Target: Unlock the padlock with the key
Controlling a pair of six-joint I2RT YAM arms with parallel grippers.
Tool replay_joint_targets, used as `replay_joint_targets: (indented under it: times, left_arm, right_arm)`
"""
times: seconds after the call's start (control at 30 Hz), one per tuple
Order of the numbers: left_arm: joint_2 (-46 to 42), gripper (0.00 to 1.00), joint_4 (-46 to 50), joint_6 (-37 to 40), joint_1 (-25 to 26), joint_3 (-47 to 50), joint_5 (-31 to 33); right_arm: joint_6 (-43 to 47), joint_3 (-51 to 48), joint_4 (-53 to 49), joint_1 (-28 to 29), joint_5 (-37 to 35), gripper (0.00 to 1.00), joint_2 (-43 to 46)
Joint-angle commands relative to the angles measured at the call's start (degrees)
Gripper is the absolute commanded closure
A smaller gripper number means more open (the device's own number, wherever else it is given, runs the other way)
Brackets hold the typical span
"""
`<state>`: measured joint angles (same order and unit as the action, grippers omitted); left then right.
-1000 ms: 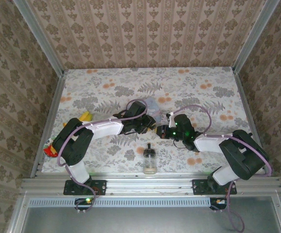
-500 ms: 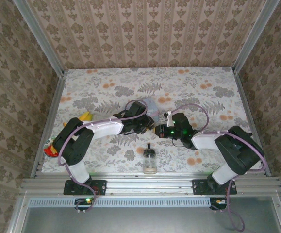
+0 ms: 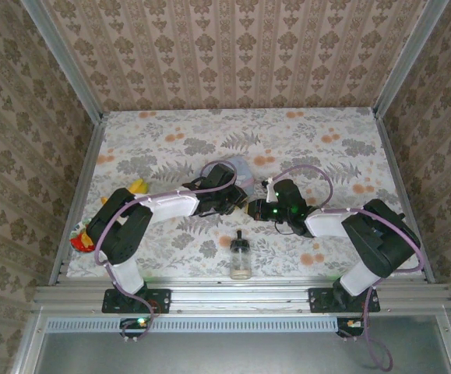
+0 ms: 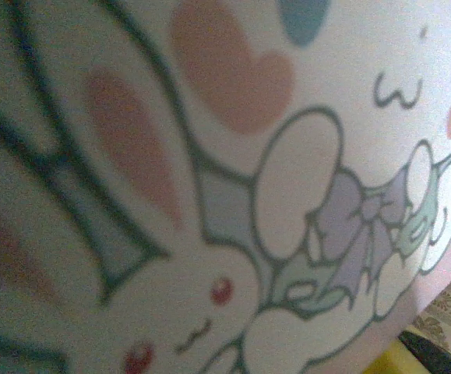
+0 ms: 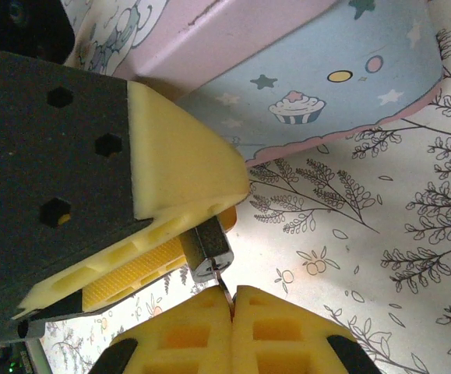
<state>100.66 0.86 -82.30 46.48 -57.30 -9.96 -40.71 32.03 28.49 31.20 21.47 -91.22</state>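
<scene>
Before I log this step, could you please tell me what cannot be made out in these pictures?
Key: right wrist view, a thin metal tip shows; the shut right hand hides the rest.
Padlock: same view, shackle is hidden between the left hand pads.
Left wrist view: the pale blue tin is too close, blurred, and blocks what lies beyond.
Top view: key and padlock are too small, tucked under both hands.

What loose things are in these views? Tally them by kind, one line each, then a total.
pale blue tin: 1
glass bottle: 1
padlock: 1
key, only its thin tip showing: 1
yellow thing, kind unclear: 1
red thing, kind unclear: 1
Total: 6
</scene>
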Motion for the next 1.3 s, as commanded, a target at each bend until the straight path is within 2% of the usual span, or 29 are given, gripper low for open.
replay_joint_targets:
  times: [0.0, 0.17, 0.33, 0.63, 0.77, 1.0, 1.27]
  left_arm:
    - [-0.29, 0.85, -4.16, -0.54, 4.37, -2.93, -10.26]
    - [-0.51, 0.85, -4.19, -0.66, 4.25, -2.51, -9.83]
    - [-1.03, 0.85, -4.35, -0.86, 3.63, -1.35, -9.00]
    - [-2.83, 0.85, -3.46, -0.41, 2.01, 0.00, -6.75]
    - [-2.93, 0.85, -3.47, -0.39, 1.42, 0.25, -6.61]
    - [-3.01, 0.85, -3.12, 0.21, 1.06, -0.17, -7.17]
    - [-2.93, 0.85, -2.81, 0.51, 0.81, -0.45, -7.27]
  right_arm:
    - [-1.47, 4.07, 6.49, 0.44, -0.21, 1.00, -2.73]
    - [-3.37, 4.10, 8.57, 0.44, 0.83, 1.00, -4.06]
    - [-1.99, 3.70, 4.86, 0.44, -0.95, 0.98, -2.30]
    - [2.96, 3.17, -4.65, 0.52, -4.40, 0.74, 1.91]
    - [5.89, 2.31, -8.33, 0.70, -6.00, 0.67, 4.68]
    - [10.74, 1.94, -16.23, 0.70, -9.93, 0.65, 11.11]
    - [12.67, 1.98, -19.21, 0.70, -11.28, 0.64, 15.53]
